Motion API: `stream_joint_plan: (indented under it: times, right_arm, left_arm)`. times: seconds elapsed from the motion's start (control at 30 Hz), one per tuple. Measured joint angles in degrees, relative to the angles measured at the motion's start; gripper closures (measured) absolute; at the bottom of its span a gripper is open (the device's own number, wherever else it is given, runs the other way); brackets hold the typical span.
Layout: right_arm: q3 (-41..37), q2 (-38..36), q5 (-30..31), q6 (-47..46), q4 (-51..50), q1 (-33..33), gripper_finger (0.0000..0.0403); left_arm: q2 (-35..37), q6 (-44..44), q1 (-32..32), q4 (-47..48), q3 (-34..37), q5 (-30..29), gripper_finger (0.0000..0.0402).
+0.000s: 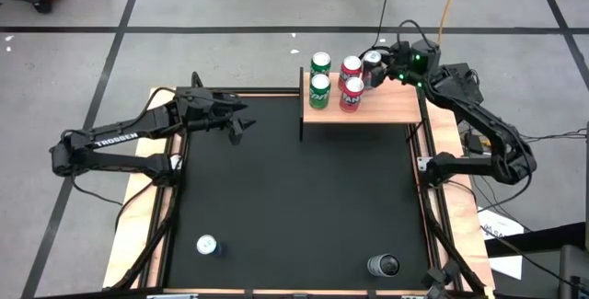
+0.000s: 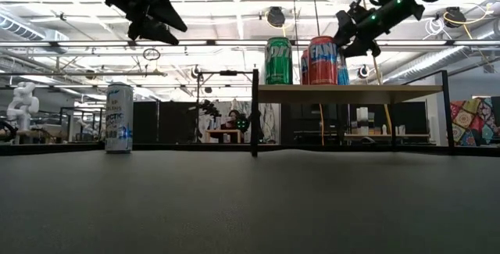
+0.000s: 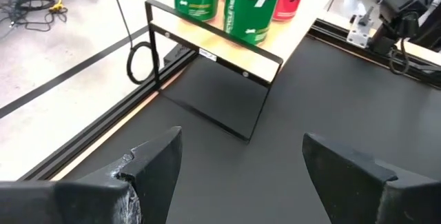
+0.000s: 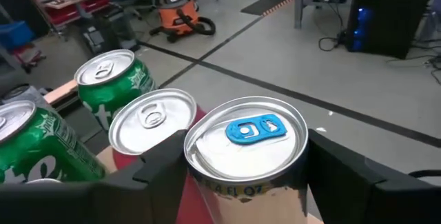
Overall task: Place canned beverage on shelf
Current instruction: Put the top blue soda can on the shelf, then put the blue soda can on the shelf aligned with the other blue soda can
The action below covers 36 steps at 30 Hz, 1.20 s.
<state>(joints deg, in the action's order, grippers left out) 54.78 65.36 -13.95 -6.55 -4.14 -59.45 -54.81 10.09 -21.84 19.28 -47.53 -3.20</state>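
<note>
The can sits between the right gripper's fingers on the shelf, beside four others; the placing step seems nearly done. Next: let go and lift clear. Left gripper hovers open

The right gripper is raised at the far right, fingers clasping; the left gripper hovers far left, spread.

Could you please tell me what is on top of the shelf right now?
The shelf holds two green cans, two red cans and a blue-tabbed can between the right gripper's jaws. Its base is hidden.
</note>
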Motion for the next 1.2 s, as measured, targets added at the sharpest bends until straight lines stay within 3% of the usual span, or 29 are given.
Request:
stream_joint_plan:
  times: [0.3,0.6,0.93,1.1,1.2]
  right_arm:
    - [0.0,-0.6,-4.3,1.8,-1.0,-1.7,0.0157]
    - [0.0,-1.1,-4.3,2.3,-3.1,-1.8,0.0096]
    - [1.5,-8.8,-4.2,-1.2,-3.2,-1.8,0.0085]
    - [3.9,-12.6,-6.9,-4.1,-3.3,0.3,0.0085]
    - [4.3,-14.6,-10.6,-5.0,-2.8,2.8,0.0086]
  left_arm:
    - [0.0,-0.5,-1.7,1.3,0.0,-1.3,0.0102]
    - [0.0,-3.1,-2.9,1.2,0.0,-1.4,0.0102]
    - [0.0,-2.9,-2.9,1.2,0.0,-1.4,0.0102]
    - [0.0,-1.1,-2.9,4.4,-5.0,-1.4,0.0102]
    - [-0.1,-7.7,-2.2,11.1,-9.9,-1.5,0.0105]
